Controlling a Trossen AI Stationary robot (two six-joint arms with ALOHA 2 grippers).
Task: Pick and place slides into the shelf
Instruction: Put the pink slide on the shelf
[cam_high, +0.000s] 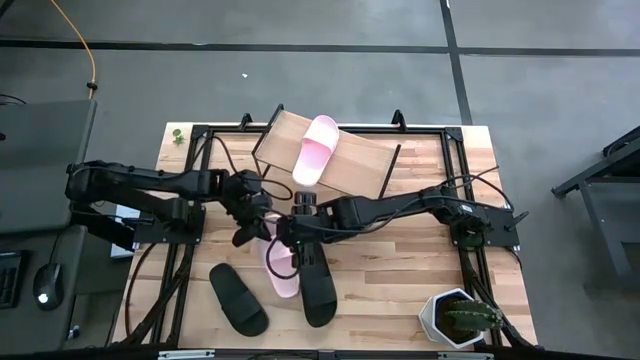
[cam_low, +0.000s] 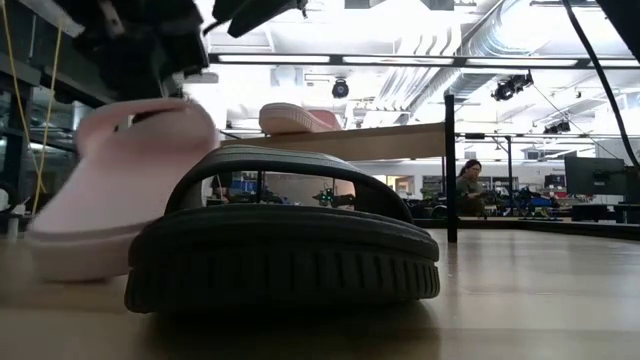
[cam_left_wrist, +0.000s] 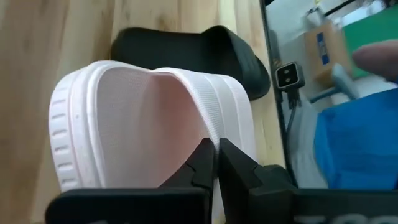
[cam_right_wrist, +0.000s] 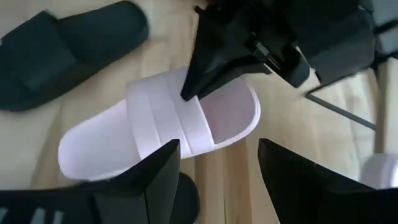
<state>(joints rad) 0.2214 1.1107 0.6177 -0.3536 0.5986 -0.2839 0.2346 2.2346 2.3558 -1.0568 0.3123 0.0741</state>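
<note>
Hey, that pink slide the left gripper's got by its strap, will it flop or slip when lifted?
Probably light: it looks like thick foam. The pink slide will likely dangle, since the left gripper pinches only the strap's thin edge. Its ribbed strap may resist slipping.

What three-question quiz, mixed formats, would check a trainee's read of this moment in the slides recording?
1. True or false: two pink slides already lie on the shelf.
2. Multiple choice: the left gripper is A) open above a black slide, B) shut on the strap of the pink slide on the table, C) out of view.
3. Fill in: the right gripper is ____, hovering over that same slide.

Key
1. False: only one pink slide on the shelf; both black slides are on the table.
2. B
3. open
</note>
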